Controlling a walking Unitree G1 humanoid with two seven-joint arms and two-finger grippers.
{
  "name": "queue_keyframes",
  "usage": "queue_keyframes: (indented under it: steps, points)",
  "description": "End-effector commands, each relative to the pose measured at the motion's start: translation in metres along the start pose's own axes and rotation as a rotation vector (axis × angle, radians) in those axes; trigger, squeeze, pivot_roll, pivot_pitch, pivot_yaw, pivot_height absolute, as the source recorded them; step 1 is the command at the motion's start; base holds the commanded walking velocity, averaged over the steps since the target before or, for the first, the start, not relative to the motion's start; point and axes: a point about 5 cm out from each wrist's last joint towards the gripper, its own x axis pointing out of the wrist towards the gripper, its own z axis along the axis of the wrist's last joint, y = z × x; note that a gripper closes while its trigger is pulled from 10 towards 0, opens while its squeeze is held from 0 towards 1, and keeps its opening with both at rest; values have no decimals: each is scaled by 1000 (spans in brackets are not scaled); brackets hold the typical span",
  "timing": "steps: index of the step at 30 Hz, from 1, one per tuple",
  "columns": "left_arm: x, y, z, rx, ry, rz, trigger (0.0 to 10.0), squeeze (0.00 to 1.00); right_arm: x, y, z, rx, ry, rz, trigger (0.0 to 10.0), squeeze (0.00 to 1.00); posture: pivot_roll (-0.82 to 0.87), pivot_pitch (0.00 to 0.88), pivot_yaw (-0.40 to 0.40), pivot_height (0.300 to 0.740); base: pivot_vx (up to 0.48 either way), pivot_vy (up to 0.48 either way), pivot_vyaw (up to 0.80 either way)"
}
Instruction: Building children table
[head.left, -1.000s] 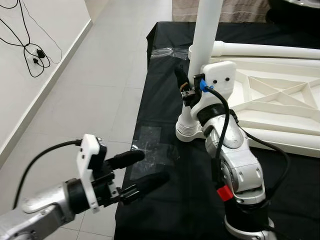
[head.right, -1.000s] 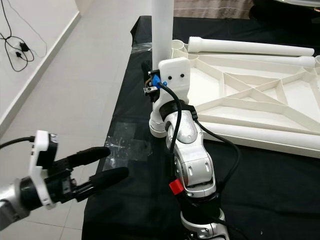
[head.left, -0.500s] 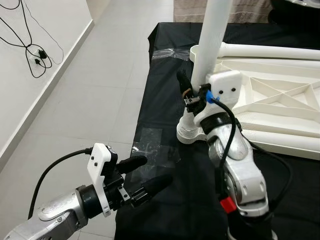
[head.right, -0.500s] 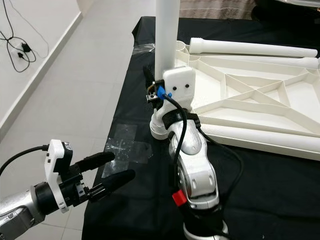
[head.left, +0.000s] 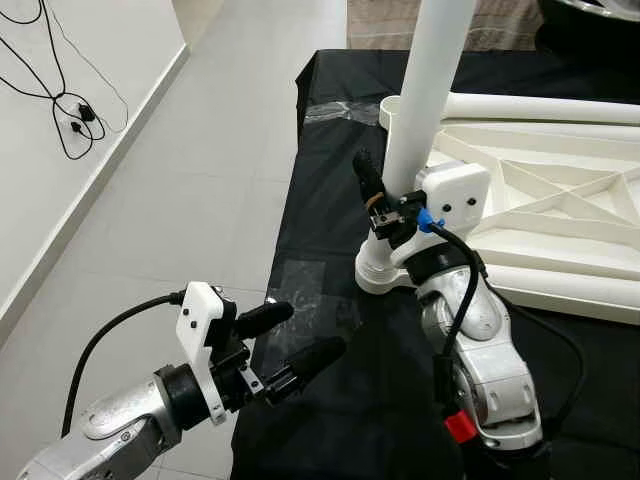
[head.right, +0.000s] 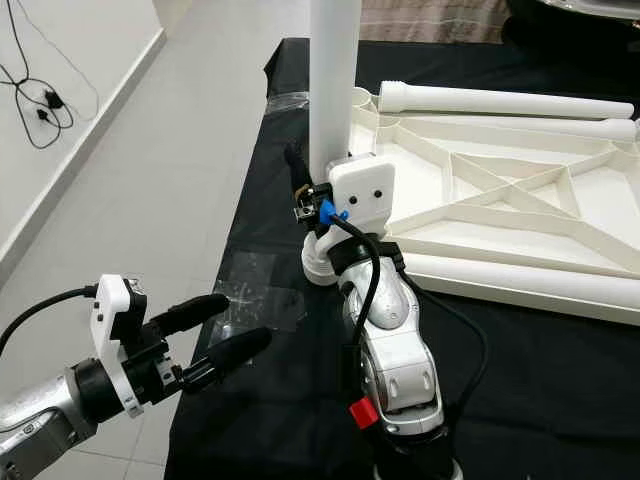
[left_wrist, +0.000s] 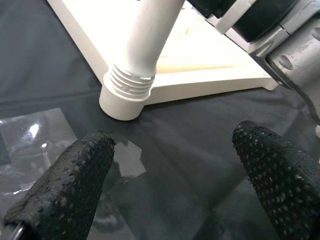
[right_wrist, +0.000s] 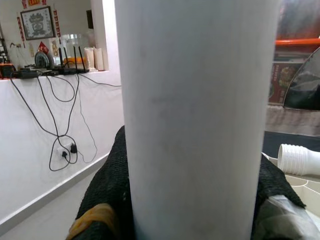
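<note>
Two hands work: the right hand (head.left: 385, 205) clamps the upright white leg (head.left: 425, 95). Spread wide and holding nothing, the left hand (head.left: 290, 340) hovers near the worktop (head.left: 330, 200) edge; its wrist view reveals the leg's threaded base (left_wrist: 127, 90).

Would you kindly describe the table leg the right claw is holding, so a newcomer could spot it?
On the black-covered table lies an upturned white tabletop. At its near left corner, one white leg stands upright, gripped by the right claw. Its neighbours, the other legs, lie flat.
</note>
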Motion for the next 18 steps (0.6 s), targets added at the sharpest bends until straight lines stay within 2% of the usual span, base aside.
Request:
queue_keyframes:
  steps: [1, 5, 6, 7, 15, 17, 18]
  points:
    - [-1, -1, -5, -5, 13, -1, 10000, 0, -10, -5, -31, 6, 150, -30, 0, 0, 82, 263, 56, 740, 0, 0, 0]
    - [0, -1, -5, -4, 12, -1, 10000, 0, -11, -8, -33, -22, 172, -69, 0, 0, 82, 263, 56, 740, 0, 0, 0]
    - [0, 0, -5, -3, 10, 0, 10000, 0, -13, -11, -35, -43, 184, -98, 0, 0, 82, 263, 56, 740, 0, 0, 0]
    - [1, 0, -5, -1, 8, -1, 10000, 0, -15, -14, -36, -108, 202, -139, 0, 0, 84, 265, 55, 740, 0, 0, 0]
    - [2, 1, -2, 9, -10, 1, 10000, 0, -20, -4, -42, -89, 243, -161, 0, 0, 86, 268, 56, 740, 0, 0, 0]
    - [2, 5, 13, 36, -56, 7, 10000, 0, -17, -4, -43, -88, 240, -156, 0, 0, 86, 267, 54, 740, 0, 0, 0]
    - [1, 8, 31, 63, -106, -10, 10000, 0, -16, -6, -42, -88, 236, -157, 0, 0, 85, 269, 51, 740, 0, 0, 0]
